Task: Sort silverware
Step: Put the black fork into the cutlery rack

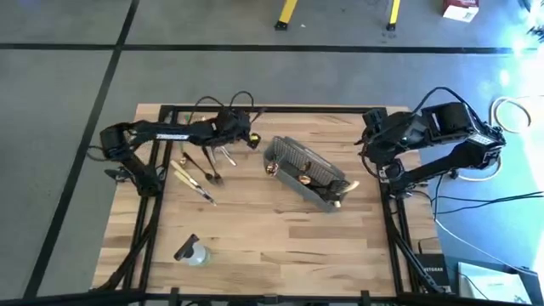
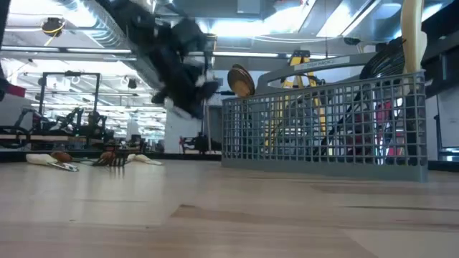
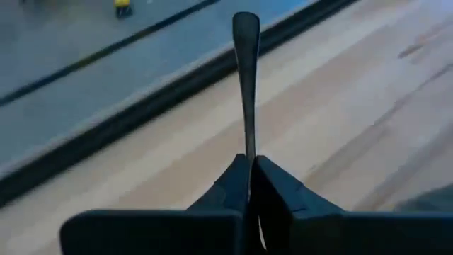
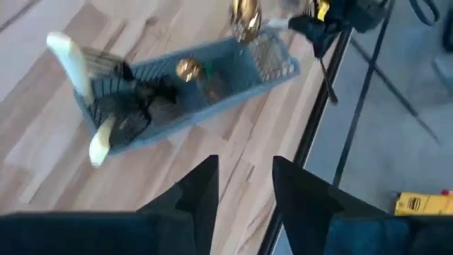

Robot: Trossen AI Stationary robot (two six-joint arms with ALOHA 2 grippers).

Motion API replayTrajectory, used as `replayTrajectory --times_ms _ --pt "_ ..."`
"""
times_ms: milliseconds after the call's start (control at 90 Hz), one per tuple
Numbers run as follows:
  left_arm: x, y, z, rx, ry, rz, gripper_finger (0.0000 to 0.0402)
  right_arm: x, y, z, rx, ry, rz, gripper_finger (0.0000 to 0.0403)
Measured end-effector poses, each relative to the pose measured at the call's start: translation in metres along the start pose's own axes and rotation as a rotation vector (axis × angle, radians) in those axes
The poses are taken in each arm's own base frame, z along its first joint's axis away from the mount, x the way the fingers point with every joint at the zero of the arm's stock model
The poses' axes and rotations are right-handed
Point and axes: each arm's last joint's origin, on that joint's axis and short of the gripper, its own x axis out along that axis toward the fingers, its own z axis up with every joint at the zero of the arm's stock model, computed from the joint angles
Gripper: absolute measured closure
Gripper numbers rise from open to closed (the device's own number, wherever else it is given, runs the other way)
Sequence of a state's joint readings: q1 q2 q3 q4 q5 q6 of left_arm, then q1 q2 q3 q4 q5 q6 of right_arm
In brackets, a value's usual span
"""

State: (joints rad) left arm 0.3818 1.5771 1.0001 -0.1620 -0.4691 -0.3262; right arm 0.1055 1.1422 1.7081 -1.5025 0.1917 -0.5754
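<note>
Loose silverware [image 1: 200, 170], pale gold and black pieces, lies flat on the wooden table at the left and shows again in the low view [image 2: 107, 159]. The grey mesh basket [image 1: 306, 174] stands mid-table, with several utensils standing in it [image 4: 187, 71]. My left gripper [image 1: 248, 134] hovers between the pile and the basket, above the table, shut on a slim dark utensil [image 3: 245, 78]. My right gripper [image 4: 244, 184] is open with nothing between its fingers, held above the table's right edge near the basket's right end. My left gripper pinches the slim dark utensil's stem [image 3: 249, 152] between its two fingers. The rounded end [image 3: 245, 21] sticks out well past the fingertips, in line with them. The utensil is lifted clear of the table; its other end is hidden behind the fingers.
A small clear bottle [image 1: 194, 252] lies near the table's front left. A black frame rail [image 1: 280, 109] runs along the far edge, with others down both sides. Bare wood lies in front of the basket.
</note>
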Motion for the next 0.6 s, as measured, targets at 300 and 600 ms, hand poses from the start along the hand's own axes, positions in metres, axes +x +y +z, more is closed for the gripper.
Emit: replayTrajectory --times_ms 300,600 --pt "-0.080 -0.053 0.060 0.342 -0.184 -0.108 0.0401 -0.004 0.011 0.013 -0.065 -0.057 -0.056 0.0288" --pt "-0.150 -0.121 0.085 0.725 -0.394 -0.150 0.0401 -0.012 0.026 0.027 0.120 -0.197 0.017 0.0288"
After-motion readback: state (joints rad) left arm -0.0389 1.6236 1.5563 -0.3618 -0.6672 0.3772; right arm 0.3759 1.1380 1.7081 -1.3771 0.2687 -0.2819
